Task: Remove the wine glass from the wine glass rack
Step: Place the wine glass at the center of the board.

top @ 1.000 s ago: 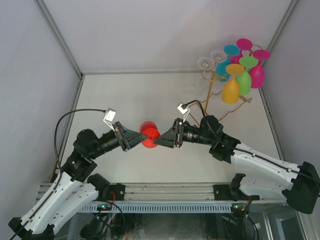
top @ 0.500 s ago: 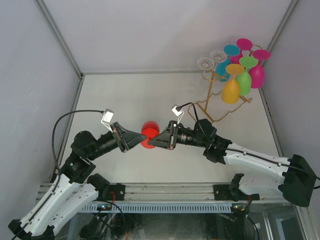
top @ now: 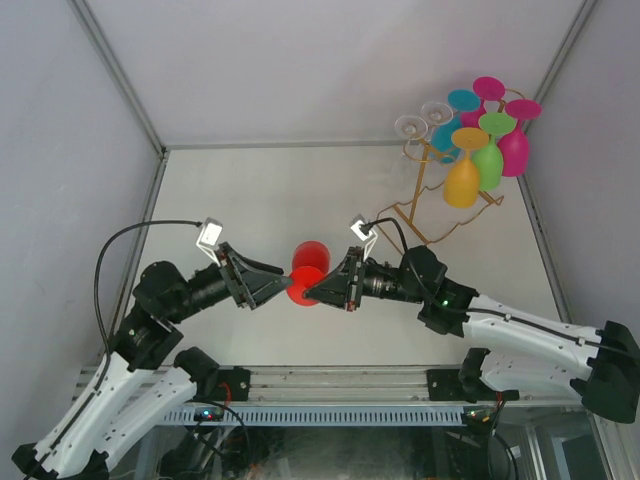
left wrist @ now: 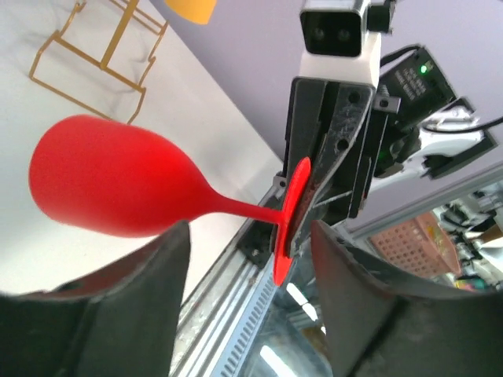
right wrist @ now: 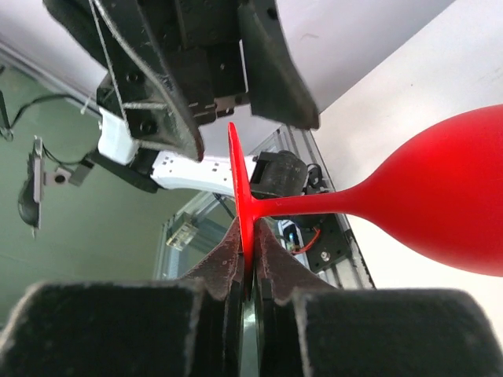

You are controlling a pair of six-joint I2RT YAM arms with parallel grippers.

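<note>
A red wine glass (top: 305,268) hangs upside down in the air over the middle of the table, away from the gold wire wine glass rack (top: 437,208). My right gripper (top: 312,291) is shut on the thin edge of its round foot (right wrist: 242,195). The stem and bowl (right wrist: 446,206) stick out to the right in the right wrist view. My left gripper (top: 274,287) faces it from the left, open. Its two fingers (left wrist: 169,259) stand on either side of the foot (left wrist: 289,210) without touching it. The bowl (left wrist: 110,188) lies to the left in the left wrist view.
The rack stands at the back right of the table and carries several glasses: yellow (top: 461,176), green (top: 488,160), magenta (top: 514,150), teal (top: 446,134) and clear (top: 410,127). The aluminium rail (top: 340,385) runs along the near edge under both arms.
My right gripper has closed on the glass's foot. My left gripper has opened off the foot and drawn back a little. The glass has shifted slightly right.
</note>
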